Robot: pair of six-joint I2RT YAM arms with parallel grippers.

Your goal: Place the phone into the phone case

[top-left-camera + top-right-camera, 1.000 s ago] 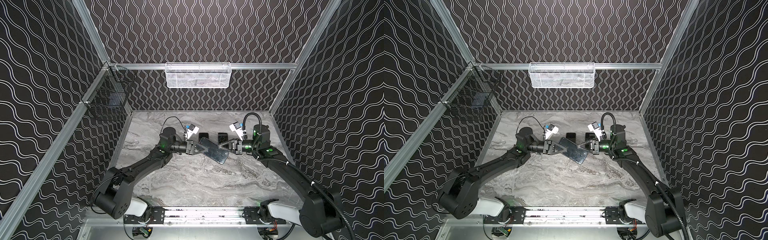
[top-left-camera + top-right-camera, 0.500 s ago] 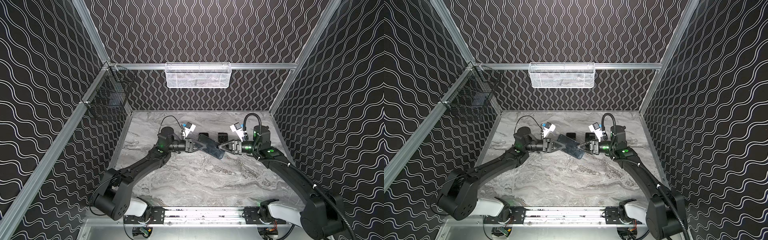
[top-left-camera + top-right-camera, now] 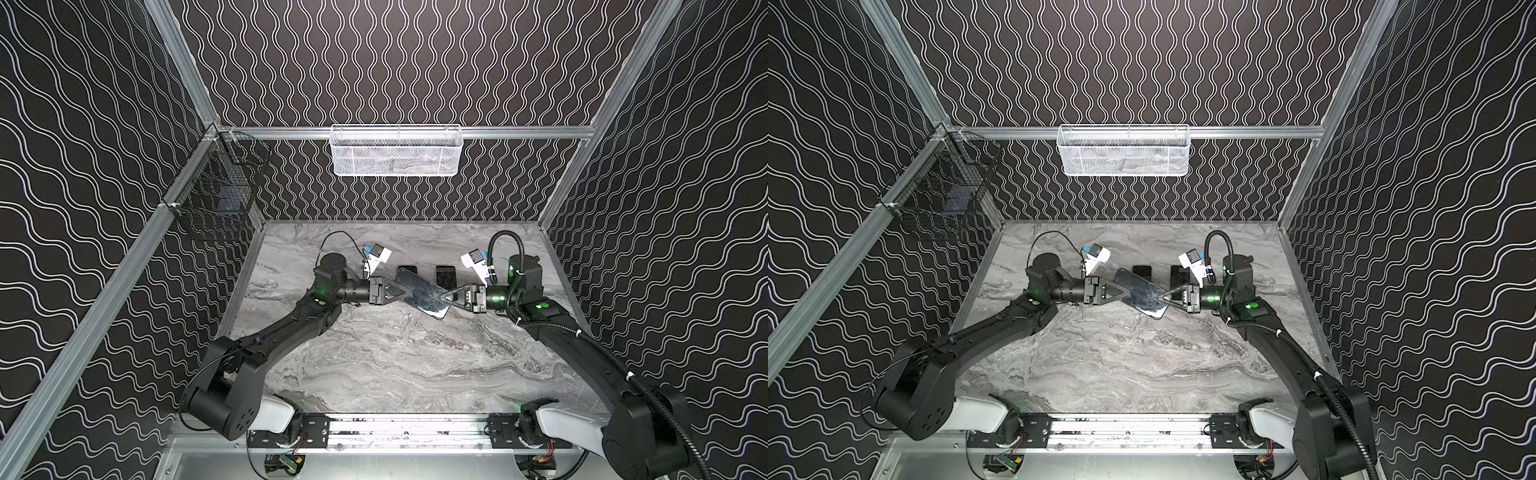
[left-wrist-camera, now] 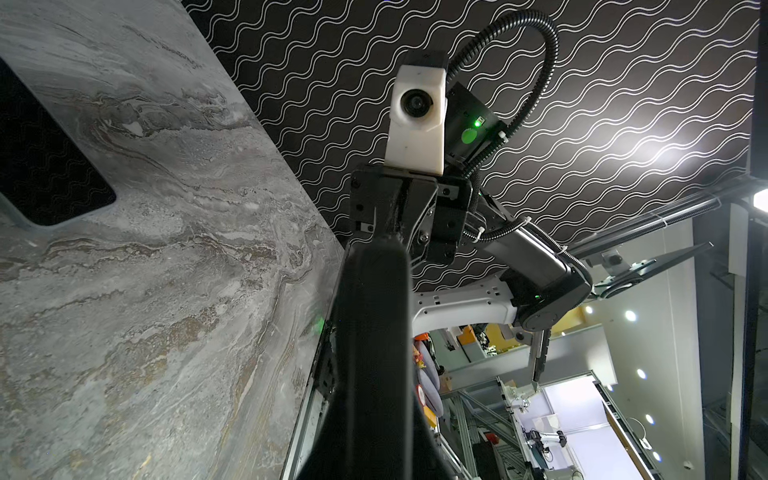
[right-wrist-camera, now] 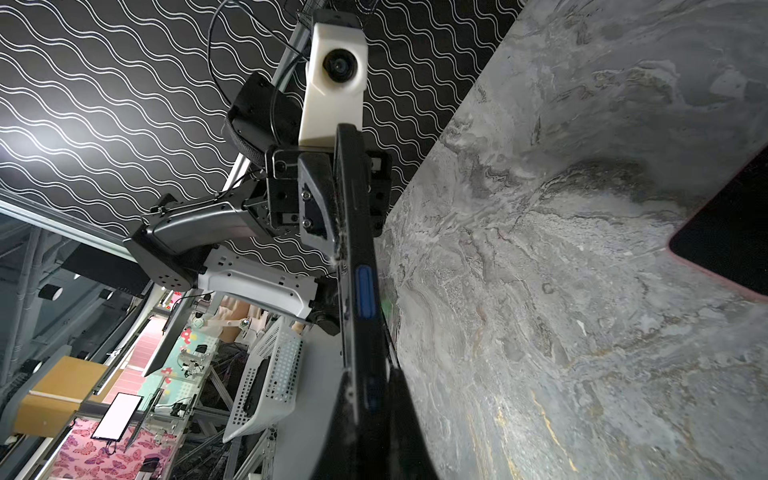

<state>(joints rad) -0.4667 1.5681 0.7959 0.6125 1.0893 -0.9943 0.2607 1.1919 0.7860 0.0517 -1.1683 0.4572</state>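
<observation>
Two pairs of fingers hold one phone (image 3: 419, 293) over the far part of the table (image 3: 395, 357). The fingers (image 3: 388, 289) of the left gripper (image 3: 401, 291) are pressed on the left side of the phone, toward its far end. The fingers (image 5: 405, 428) of the right gripper (image 3: 443, 296) pinch its right side, toward its near end. The phone sits diagonal between them with its glossy dark face turned upward. In the right wrist view its thin edge shows a blue button (image 5: 365, 291). I cannot tell whether its near corner touches the table. Both arms reach to the middle and the grippers face each other. Just behind the phone a dark flat piece (image 3: 406, 269) and a second piece (image 3: 446, 273) lie side by side on the table. A white basket (image 3: 397, 149) hangs on the back wall and a black wire basket (image 3: 216, 199) on the left wall.
</observation>
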